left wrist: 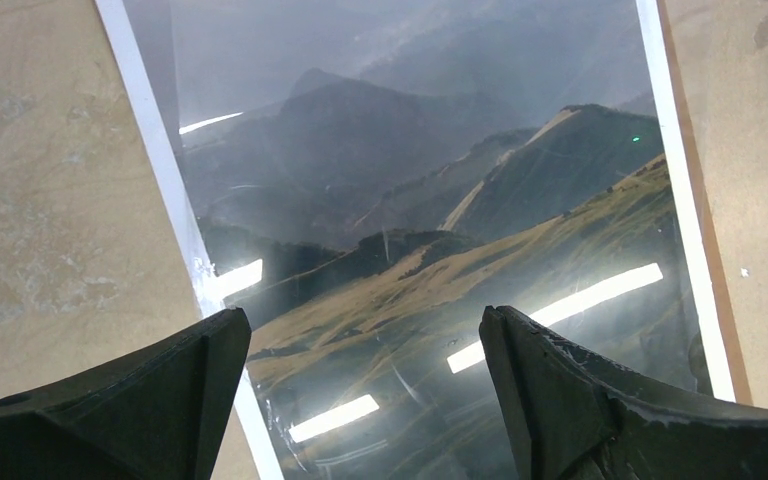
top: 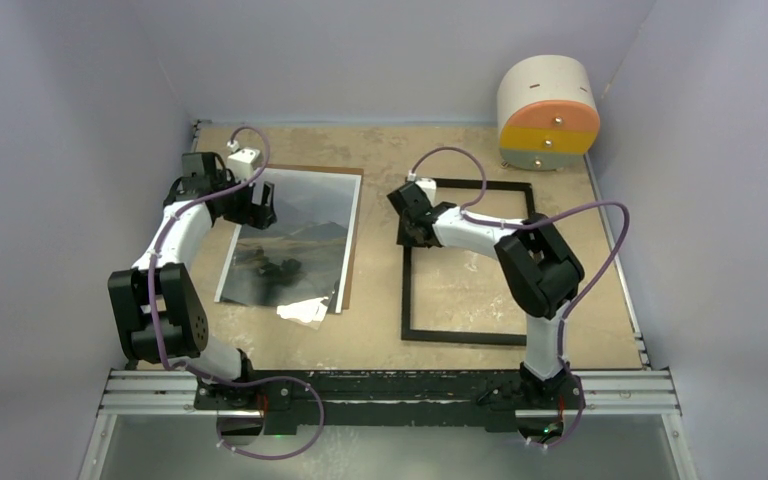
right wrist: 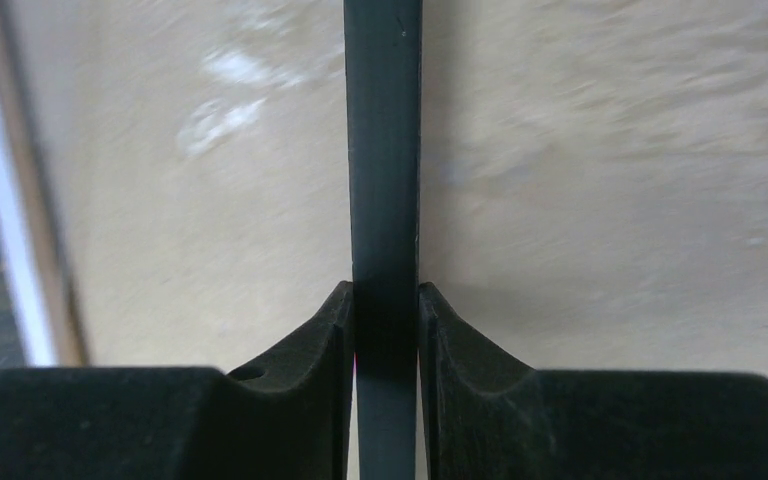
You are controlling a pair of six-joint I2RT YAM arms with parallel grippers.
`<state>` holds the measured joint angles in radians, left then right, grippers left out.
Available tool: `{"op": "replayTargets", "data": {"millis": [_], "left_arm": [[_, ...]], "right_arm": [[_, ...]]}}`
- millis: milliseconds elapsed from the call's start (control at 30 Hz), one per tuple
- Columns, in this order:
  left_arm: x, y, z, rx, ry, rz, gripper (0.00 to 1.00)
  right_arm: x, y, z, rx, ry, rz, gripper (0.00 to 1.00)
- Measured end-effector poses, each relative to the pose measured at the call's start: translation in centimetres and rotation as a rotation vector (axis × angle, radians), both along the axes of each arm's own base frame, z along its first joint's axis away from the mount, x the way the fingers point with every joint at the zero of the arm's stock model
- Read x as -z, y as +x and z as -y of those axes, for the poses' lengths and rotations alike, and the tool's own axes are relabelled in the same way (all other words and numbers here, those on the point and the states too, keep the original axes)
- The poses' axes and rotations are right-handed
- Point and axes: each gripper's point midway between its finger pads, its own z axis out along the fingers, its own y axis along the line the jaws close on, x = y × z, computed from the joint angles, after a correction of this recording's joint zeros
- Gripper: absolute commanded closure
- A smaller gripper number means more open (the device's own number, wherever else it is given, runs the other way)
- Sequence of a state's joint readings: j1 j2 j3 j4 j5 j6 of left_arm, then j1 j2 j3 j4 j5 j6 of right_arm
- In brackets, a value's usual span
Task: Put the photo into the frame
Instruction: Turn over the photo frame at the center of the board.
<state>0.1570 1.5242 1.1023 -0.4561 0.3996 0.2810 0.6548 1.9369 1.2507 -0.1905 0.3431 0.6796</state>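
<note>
The photo [top: 295,240], a glossy dark mountain print with a white border, lies face up on a brown backing board [top: 352,215] left of centre. In the left wrist view the photo [left wrist: 430,190] fills the middle. My left gripper [top: 255,205] hovers over the photo's far left part, open and empty, its fingers [left wrist: 170,390] wide apart. The frame [top: 470,340], black side up, lies flat on the right. My right gripper [top: 412,228] is shut on the frame's left bar [right wrist: 383,150] near its far corner.
A round white, orange and yellow container [top: 548,110] stands at the back right. A crumpled clear wrapper [top: 305,310] lies at the photo's near right corner. Purple walls close in the table on three sides. The backing board's edge [right wrist: 35,200] shows left of the frame bar.
</note>
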Motion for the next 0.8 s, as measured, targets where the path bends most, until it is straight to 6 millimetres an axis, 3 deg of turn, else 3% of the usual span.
{"op": "replayTargets", "data": {"millis": [133,300,533,800], "left_arm": [[0.1,-0.4,0.5,0.015,-0.021,-0.017,0.08],[0.2,-0.8,0.8,0.024,-0.035,-0.031,0.07],[-0.1,-0.9,1.0,0.017,-0.055,-0.04,0.07],[-4.0,0.4,1.7,0.025,-0.095,0.026,0.07]], "right_arm": [[-1.1,-1.0,-3.2,-0.048,0.073,-0.019,1.0],[-4.7,-0.5,-7.4,-0.07,0.21,-0.003,1.0],[-11.8,0.3,-13.5,-0.095,0.462,0.034,1.0],[-20.3,-0.3,-19.8,-0.144,0.818,0.043,1.0]]}}
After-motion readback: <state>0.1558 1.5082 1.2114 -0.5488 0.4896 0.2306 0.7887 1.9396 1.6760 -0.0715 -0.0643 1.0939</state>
